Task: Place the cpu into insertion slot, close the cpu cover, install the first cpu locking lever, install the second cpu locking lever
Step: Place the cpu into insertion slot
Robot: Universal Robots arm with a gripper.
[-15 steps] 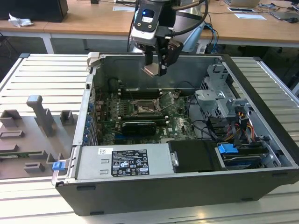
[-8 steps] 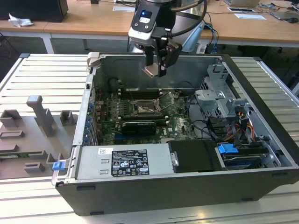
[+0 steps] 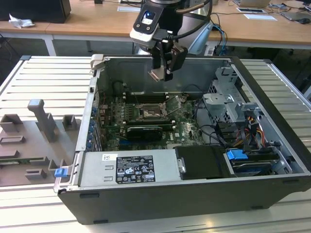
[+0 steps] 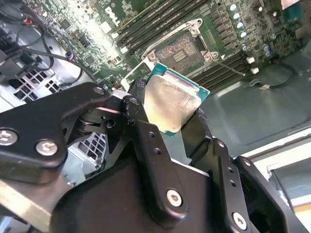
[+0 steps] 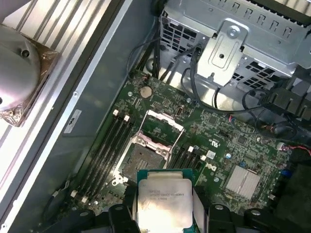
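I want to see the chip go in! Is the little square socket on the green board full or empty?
Empty: the insertion slot shows its bare dark middle, and the gripper holds the cpu up above it.

The cpu (image 4: 171,97), a flat square chip with a silvery top and green edge, is clamped in the gripper (image 4: 169,104) above the board. The insertion slot (image 5: 141,158), dark and square, lies exposed. The cpu cover (image 5: 159,127) stands hinged open at its edge.
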